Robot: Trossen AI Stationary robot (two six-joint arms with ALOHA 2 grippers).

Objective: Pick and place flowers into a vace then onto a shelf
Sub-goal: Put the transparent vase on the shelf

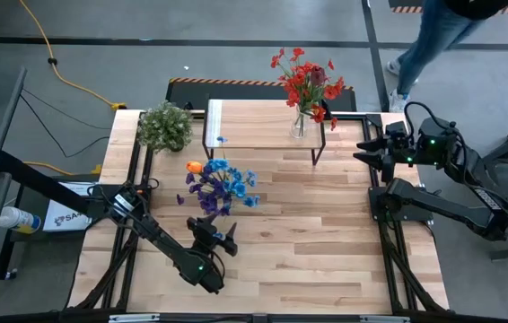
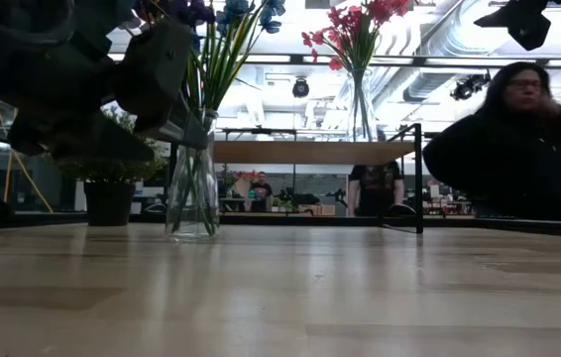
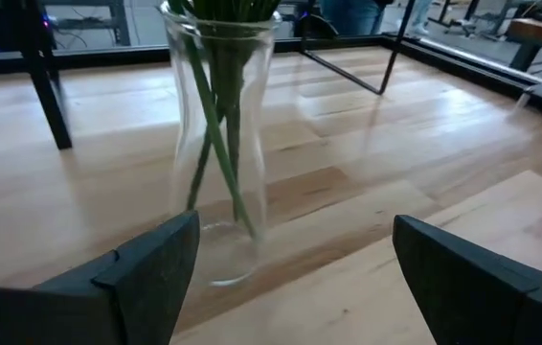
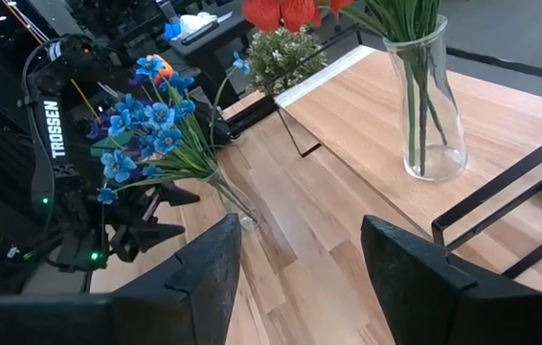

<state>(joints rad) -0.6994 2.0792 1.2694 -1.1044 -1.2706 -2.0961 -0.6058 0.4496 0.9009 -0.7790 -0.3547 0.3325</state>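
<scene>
The counter carries everything, and the shelf stands toward its far edge; take the shelf as the landmark. On the shelf's right end a glass vase of red flowers already stands upright. At the shelf's left end, on the counter, sits a bushy green plant.

In front of the shelf, nearer its left end, a second clear glass vase stands on the counter with the blue, purple and orange flowers in it. Their green stems run up out of the neck, so the long axis is upright with the blooms fanning out above, leaning a little.

The left hand is just in front of this vase, well short of the shelf, its two fingers spread wide and the glass ahead of the gap, apart from both. It holds nothing. The right hand hangs off the shelf's right end, fingers partly apart and empty.

The vase looks smooth, hard and breakable, likely slippery, and top-heavy with the tall bunch in it. I would grip the glass body around its narrower upper part, squarely and gently, and keep it upright. The stems look stiff but light; gripping them would only pull them out.
</scene>
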